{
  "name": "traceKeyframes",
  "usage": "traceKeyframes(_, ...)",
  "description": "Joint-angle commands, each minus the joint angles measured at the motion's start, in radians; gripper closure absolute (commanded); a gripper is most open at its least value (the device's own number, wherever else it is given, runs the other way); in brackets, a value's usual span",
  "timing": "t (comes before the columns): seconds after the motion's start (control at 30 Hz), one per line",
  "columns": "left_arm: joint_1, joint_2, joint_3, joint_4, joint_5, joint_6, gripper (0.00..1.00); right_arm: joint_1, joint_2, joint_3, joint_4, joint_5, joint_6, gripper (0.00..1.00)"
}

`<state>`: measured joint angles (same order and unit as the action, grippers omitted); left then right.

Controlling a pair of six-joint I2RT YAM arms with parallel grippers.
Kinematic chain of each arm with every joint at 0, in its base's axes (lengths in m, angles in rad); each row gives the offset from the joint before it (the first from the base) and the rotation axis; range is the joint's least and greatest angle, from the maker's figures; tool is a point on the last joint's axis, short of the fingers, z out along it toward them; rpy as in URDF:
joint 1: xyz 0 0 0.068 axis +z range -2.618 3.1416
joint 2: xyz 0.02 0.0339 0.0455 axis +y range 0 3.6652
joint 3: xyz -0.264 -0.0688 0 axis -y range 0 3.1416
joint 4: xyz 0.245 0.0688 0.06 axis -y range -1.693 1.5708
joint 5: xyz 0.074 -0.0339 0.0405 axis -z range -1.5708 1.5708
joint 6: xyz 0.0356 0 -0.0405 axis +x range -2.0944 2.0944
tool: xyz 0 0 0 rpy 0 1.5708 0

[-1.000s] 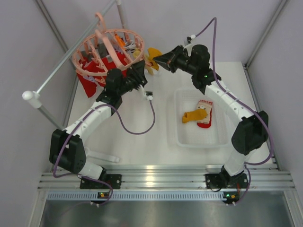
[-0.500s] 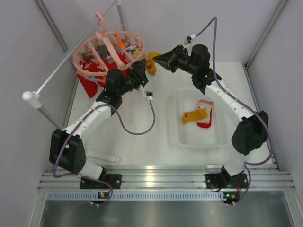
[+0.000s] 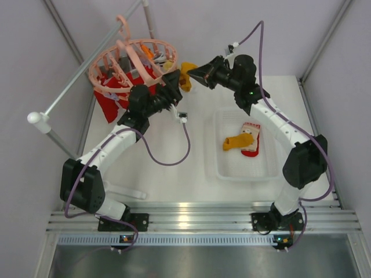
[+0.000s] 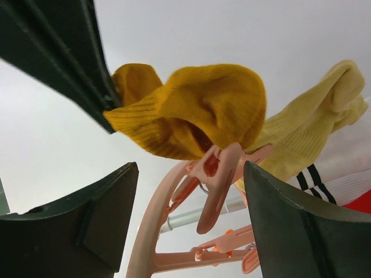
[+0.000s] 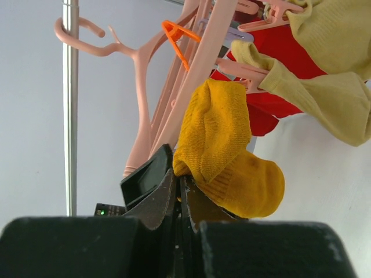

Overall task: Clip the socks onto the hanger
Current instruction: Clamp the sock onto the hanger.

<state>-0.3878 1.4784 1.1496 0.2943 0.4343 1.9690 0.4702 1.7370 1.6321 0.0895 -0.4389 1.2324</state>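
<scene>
The salmon-pink hanger [image 3: 124,63] hangs at the back left, with red socks [image 3: 107,101] clipped under it. My left gripper [image 3: 174,88] is at its right rim. In the left wrist view its jaws [image 4: 190,168] stand open on either side of a pink peg [image 4: 217,185] without touching it. The peg's top end sits against a mustard-yellow sock [image 4: 191,116]. My right gripper [image 5: 179,176] is shut on that sock [image 5: 232,156] from the right [image 3: 185,75]. A pale yellow sock [image 5: 324,98] and red socks [image 5: 278,63] hang from nearby pegs.
A clear tray [image 3: 215,156] right of centre holds a mustard sock [image 3: 237,142] and a red sock with a cream cuff [image 3: 251,139]. The grey metal rail [image 3: 75,81] runs diagonally past the hanger to a white knob [image 3: 37,119]. A small white part [image 3: 182,117] lies on the table.
My left gripper's jaws have spread apart, away from the peg. The hanger has swung slightly. The right gripper has kept its grip on the mustard sock.
</scene>
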Motion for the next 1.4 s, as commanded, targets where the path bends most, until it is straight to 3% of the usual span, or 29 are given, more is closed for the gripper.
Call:
traceKeyframes(0.0,0.003,-0.067,-0.020,0.077,0.055,-0.073,0.21,-0.011,0.019,0.029,0.050,0.000,-0.042,1.00)
traceKeyframes(0.33,0.018,-0.223,-0.077,0.029,0.173,-0.372,0.12,-0.033,0.076,0.023,0.102,-0.014,-0.134,1.00)
traceKeyframes(0.57,0.023,-0.317,-0.140,-0.161,0.187,-0.369,0.10,-0.051,0.102,0.014,0.136,-0.032,-0.166,1.00)
traceKeyframes(0.63,0.023,-0.349,-0.165,-0.165,0.185,-0.433,0.10,-0.056,0.102,0.002,0.145,-0.037,-0.172,0.99)
traceKeyframes(0.8,0.024,-0.444,-0.191,-0.198,0.236,-0.608,0.10,-0.067,0.095,-0.032,0.173,-0.060,-0.197,0.78)
traceKeyframes(1.03,0.024,-0.573,-0.223,-0.162,0.235,-0.990,0.05,-0.099,0.021,-0.109,0.197,-0.116,-0.263,0.53)
traceKeyframes(1.23,0.023,-0.661,-0.238,-0.129,0.097,-1.283,0.02,-0.127,-0.079,-0.242,0.272,-0.167,-0.393,0.42)
traceKeyframes(1.37,0.023,-0.710,-0.228,-0.176,-0.021,-1.424,0.02,-0.114,-0.134,-0.307,0.370,-0.224,-0.494,0.40)
